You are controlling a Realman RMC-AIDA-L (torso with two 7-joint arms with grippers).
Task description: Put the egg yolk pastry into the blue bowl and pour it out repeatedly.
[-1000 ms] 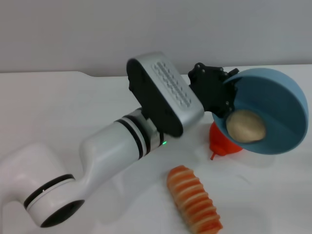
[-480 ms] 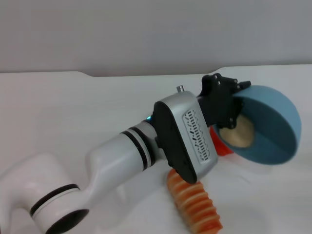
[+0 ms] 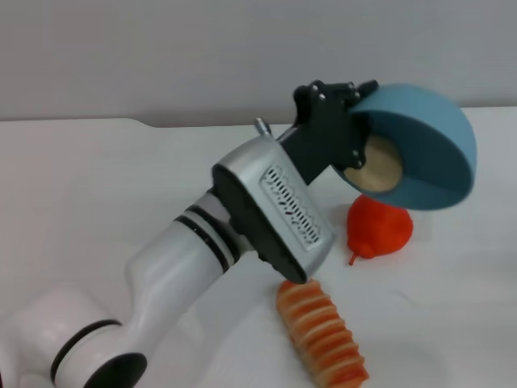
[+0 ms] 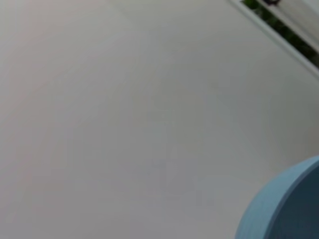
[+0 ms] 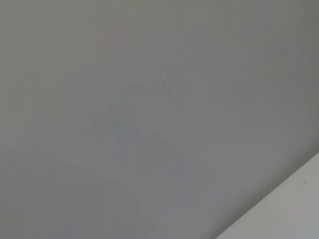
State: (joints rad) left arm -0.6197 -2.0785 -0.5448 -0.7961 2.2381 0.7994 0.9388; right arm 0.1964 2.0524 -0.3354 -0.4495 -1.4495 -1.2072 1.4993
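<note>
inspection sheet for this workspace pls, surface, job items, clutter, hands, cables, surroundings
surface: white table, no spills seen.
job's things: blue bowl held up off the table, tipped on its side with its opening facing toward the arm; egg yolk pastry lies inside it against the wall, not yet out.
clutter: red pear on the table below the bowl; orange-and-cream striped roll near the front edge.
hands: left hand grips the bowl's rim, raised above the pear; right hand not in view.
cables: nothing seen.
surroundings: plain grey wall behind the table.
</note>
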